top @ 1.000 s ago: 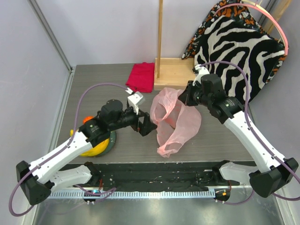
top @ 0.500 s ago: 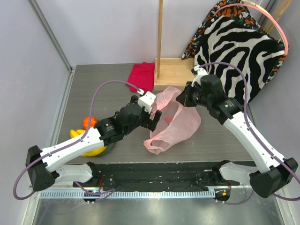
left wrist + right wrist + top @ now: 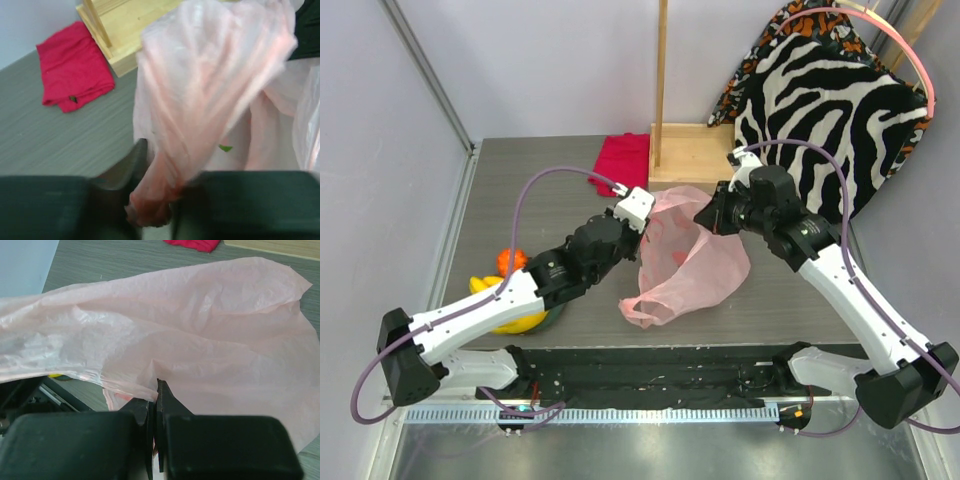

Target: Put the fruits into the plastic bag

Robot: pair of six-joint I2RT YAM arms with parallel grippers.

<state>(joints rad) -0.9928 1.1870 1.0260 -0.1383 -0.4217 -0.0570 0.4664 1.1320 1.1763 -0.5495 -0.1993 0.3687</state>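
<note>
Clamps a bunched fold of the plastic bag point(image 3: 695, 265) in the narrowed left gripper point(image 3: 152, 200); pinches its edge in the fully closed right gripper point(image 3: 156, 407). Has bananas point(image 3: 510, 322) and an orange fruit point(image 3: 507, 259) lying well to the left of the left gripper.

Left gripper point(image 3: 154, 207) moved a little farther back along left side of plastic bag point(image 3: 700, 268). Its jaws went from wide apart to clamped on bunched plastic. Bag's lower end slid leftward and spread flatter. Right gripper point(image 3: 154, 412) stayed nearly still with pinched rim.
</note>
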